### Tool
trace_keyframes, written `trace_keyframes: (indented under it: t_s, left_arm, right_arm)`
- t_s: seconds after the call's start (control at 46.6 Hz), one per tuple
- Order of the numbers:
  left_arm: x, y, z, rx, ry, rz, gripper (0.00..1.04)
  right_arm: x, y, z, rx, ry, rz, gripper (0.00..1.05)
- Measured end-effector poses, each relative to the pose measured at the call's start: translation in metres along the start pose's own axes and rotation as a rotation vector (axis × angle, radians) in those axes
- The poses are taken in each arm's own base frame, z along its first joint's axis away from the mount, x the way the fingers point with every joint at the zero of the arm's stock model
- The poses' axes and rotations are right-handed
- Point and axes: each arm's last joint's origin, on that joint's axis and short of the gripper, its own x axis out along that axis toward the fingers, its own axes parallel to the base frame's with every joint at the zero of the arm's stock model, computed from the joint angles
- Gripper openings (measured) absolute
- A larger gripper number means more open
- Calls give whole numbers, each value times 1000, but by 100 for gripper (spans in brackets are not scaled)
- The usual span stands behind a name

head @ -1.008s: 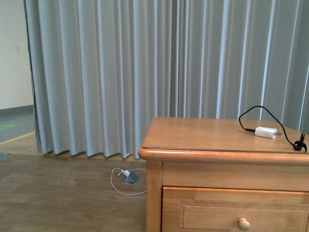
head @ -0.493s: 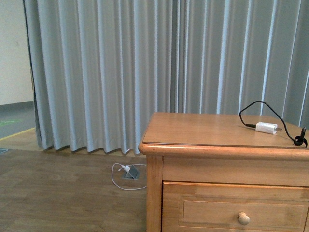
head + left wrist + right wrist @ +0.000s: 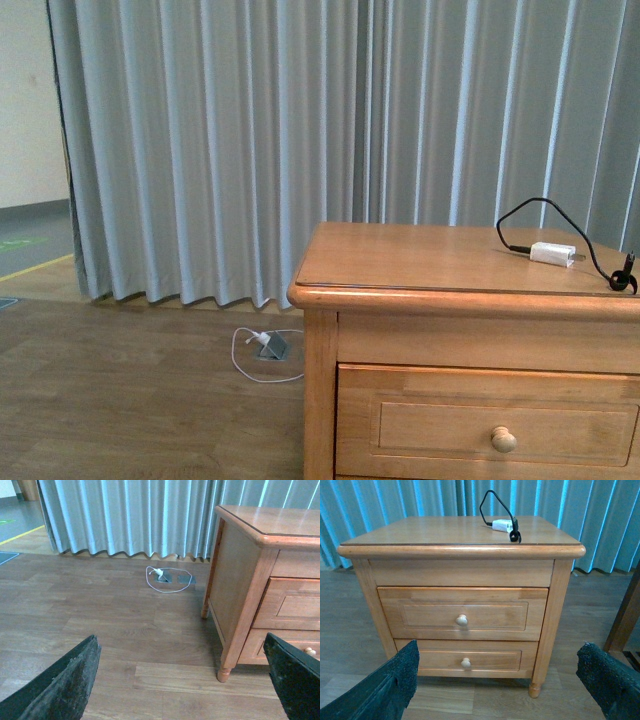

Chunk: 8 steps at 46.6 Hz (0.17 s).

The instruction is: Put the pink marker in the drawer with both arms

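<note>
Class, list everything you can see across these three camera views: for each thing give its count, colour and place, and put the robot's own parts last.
Dresser: one, honey-brown wood, on the floor before the curtain.
Upper drawer: one, honey-brown, shut, round pale knob.
Lower drawer: one, same wood, shut, under the upper drawer.
Charger plug: one, white with black cable, on the dresser top.
Curtain: grey, pleated, behind the dresser.
Floor socket with white cable: one, on the wooden floor beside the dresser.
Pink marker: none in view.
Left gripper: black fingers, wide apart.
Right gripper: black fingers, wide apart.
</note>
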Motion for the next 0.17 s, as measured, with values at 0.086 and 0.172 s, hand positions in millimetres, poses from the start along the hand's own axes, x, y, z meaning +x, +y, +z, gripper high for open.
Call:
trace_keyframes:
  t_s: [0.086, 0.172]
  left_arm:
    - [0, 0, 0, 0, 0, 0, 99]
    - [0, 0, 0, 0, 0, 0, 99]
  right_arm:
    - [0, 0, 0, 0, 0, 0, 96]
    - [0, 0, 0, 0, 0, 0, 96]
